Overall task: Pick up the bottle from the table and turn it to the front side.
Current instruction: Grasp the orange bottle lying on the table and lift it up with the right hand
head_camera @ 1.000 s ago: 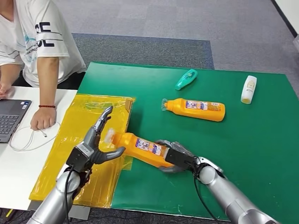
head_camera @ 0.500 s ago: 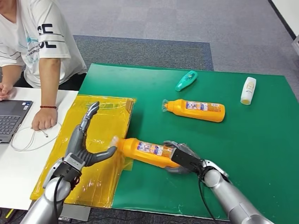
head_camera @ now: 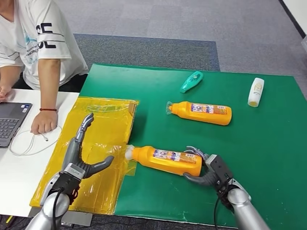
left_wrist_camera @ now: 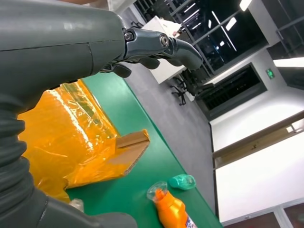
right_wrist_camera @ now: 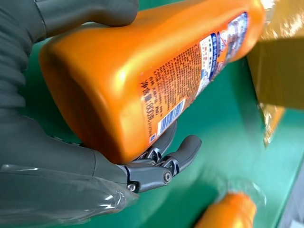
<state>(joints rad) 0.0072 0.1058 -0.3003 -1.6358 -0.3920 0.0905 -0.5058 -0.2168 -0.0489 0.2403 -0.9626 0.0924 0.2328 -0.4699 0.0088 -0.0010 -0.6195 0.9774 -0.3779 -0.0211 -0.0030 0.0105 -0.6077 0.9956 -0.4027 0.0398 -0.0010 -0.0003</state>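
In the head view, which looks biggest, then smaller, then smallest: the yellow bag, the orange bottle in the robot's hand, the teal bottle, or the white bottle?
1. yellow bag
2. orange bottle, held by the right hand
3. white bottle
4. teal bottle: both lie farther away, but the teal one looks thinner.

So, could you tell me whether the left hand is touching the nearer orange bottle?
Apart. The head view shows the left hand open over the yellow bag, a clear gap from the orange bottle.

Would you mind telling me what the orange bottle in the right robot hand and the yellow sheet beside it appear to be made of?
Orange bottle: probably glossy plastic, with smooth highlights and a printed label. Yellow sheet: seemingly thin translucent plastic film, wrinkled and shiny.
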